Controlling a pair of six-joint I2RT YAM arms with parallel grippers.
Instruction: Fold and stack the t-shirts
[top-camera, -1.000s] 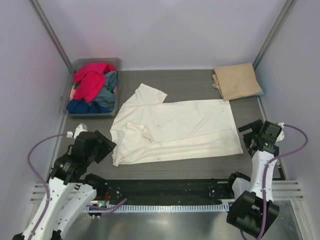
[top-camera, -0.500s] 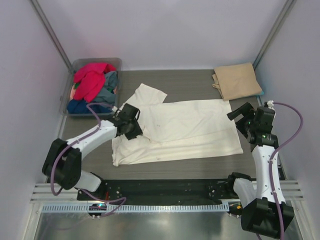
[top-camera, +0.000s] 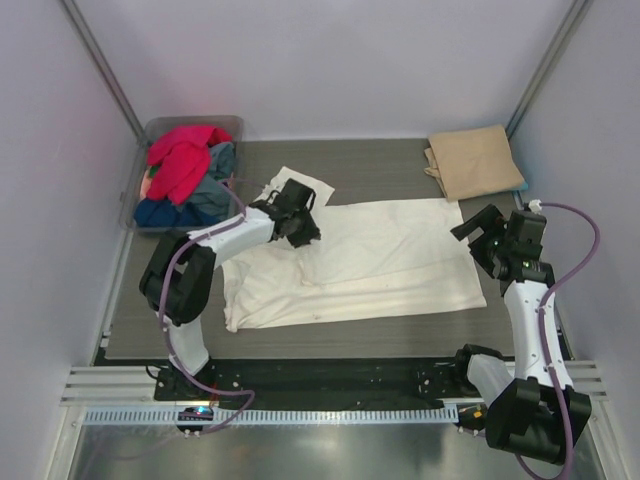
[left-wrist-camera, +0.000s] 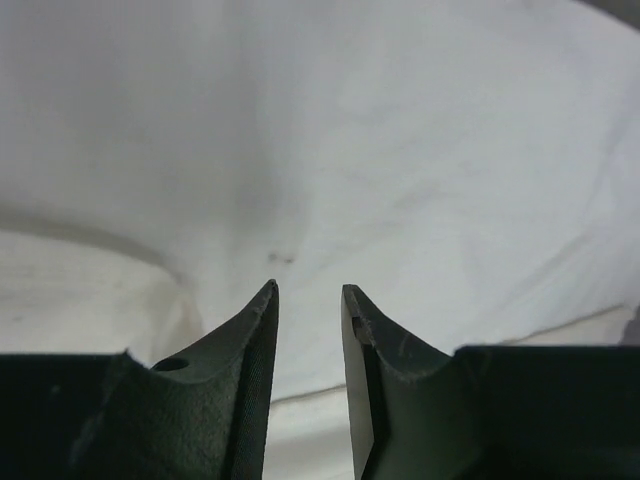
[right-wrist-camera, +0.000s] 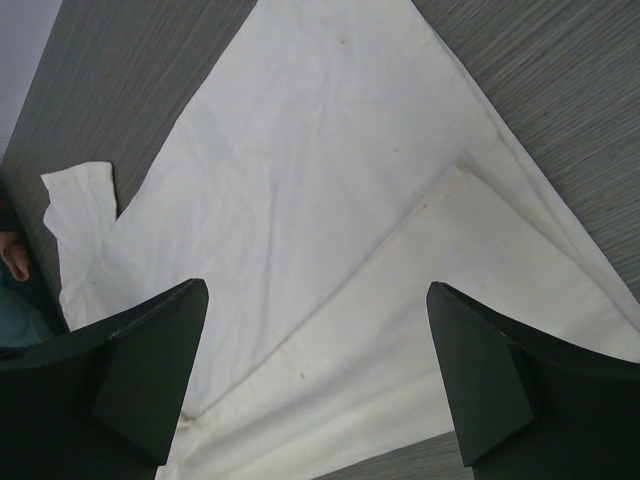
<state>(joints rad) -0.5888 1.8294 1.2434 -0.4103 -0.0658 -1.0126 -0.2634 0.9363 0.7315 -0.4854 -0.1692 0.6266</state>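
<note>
T-shirts are the job. The cream-white t-shirt (top-camera: 380, 260) lies spread across the middle of the tabletop (top-camera: 380, 165), with a tan t-shirt (top-camera: 475, 160) folded at 1 o'clock and red and blue-grey t-shirts (top-camera: 180, 160) heaped in the tub (top-camera: 185, 227) at 10 o'clock. I judge the cream cloth light, limp and prone to drag and wrinkle, so I would pinch it at a hem or sleeve seam, not mid-panel. My left hand (left-wrist-camera: 308, 290) sits over the shirt's 10 o'clock shoulder, fingers a narrow gap apart; whether a ridge of cloth is caught between them I cannot tell. My right hand (right-wrist-camera: 315, 290) hangs spread wide above the 3 o'clock hem, holding nothing.
</note>
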